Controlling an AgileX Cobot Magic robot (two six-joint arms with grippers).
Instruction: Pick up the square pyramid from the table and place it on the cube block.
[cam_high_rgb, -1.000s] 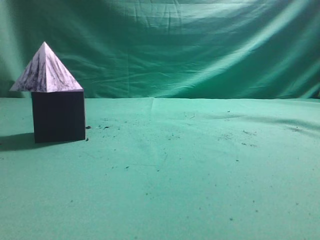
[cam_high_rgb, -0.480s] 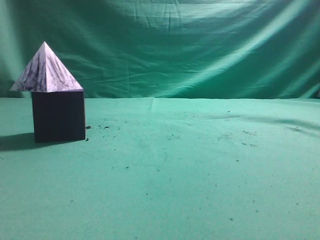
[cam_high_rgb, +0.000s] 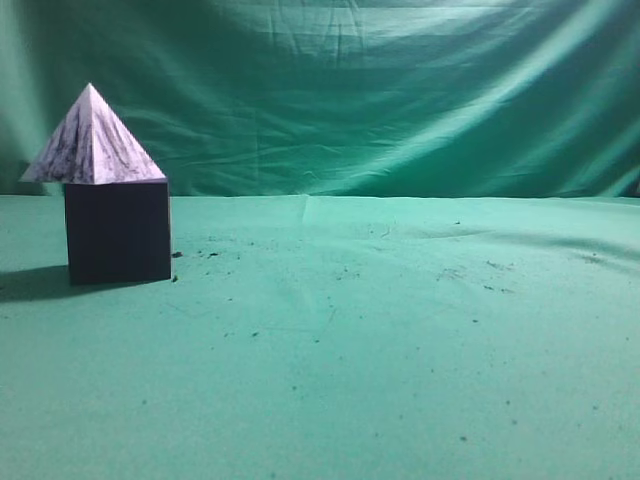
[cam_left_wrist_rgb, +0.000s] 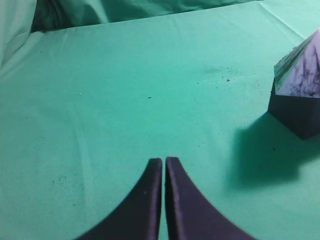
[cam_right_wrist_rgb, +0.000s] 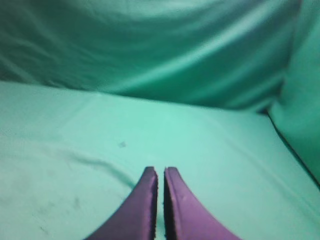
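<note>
The pale, dark-streaked square pyramid (cam_high_rgb: 92, 142) sits upright on top of the dark cube block (cam_high_rgb: 118, 232) at the left of the green table (cam_high_rgb: 380, 340). Both also show at the right edge of the left wrist view, pyramid (cam_left_wrist_rgb: 301, 67) on cube (cam_left_wrist_rgb: 299, 111). My left gripper (cam_left_wrist_rgb: 164, 161) is shut and empty, low over the cloth, well to the left of the stack. My right gripper (cam_right_wrist_rgb: 160, 171) is shut and empty over bare cloth. Neither gripper shows in the exterior view.
A wrinkled green cloth backdrop (cam_high_rgb: 380, 90) hangs behind the table. Small dark crumbs (cam_high_rgb: 345, 272) are scattered on the cloth. The cube casts a shadow (cam_left_wrist_rgb: 265, 152) toward my left gripper.
</note>
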